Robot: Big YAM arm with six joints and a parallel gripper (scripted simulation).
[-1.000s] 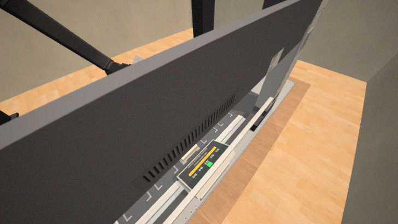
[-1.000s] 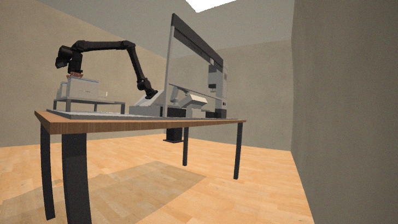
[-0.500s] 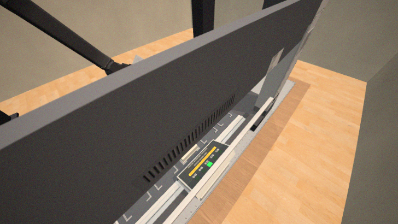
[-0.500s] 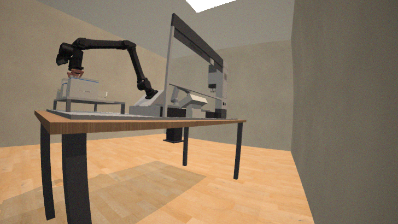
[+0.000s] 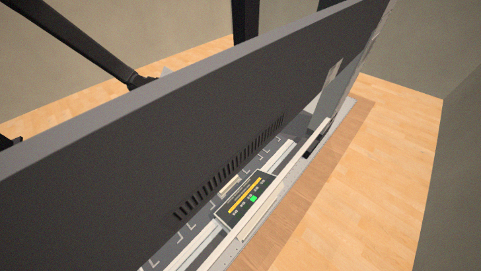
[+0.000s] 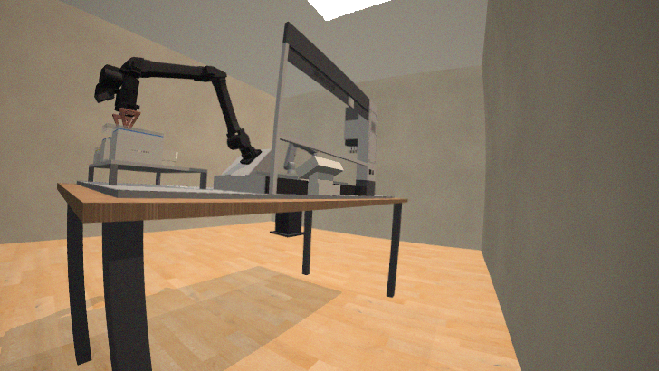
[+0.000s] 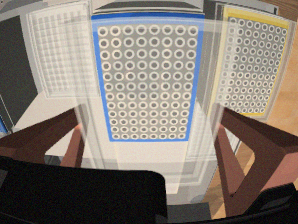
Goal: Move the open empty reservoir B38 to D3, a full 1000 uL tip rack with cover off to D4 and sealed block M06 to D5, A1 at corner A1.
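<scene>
My gripper (image 7: 149,110) (image 6: 126,122) hangs over the SHELF (image 6: 148,166), pointing down, shut on a clear tip rack cover (image 7: 150,163) by its long sides. The cover is held a little above a blue tip rack (image 7: 148,76) (image 6: 138,146). Through the cover, pale rings fill the rack's whole grid on a grey field. A yellow-plated rack (image 7: 256,63) under its own cover stands to the right in the wrist view. A pale lidded plate (image 7: 56,46) stands to the left. The reservoir and the sealed blocks cannot be made out.
A dark item (image 7: 13,63) lies at the far left of the wrist view. In the top view the dark gantry beam (image 5: 168,134) hides most of the deck; white corner brackets (image 5: 191,226) and a status panel (image 5: 245,200) show below it. The arm link (image 5: 84,43) passes behind.
</scene>
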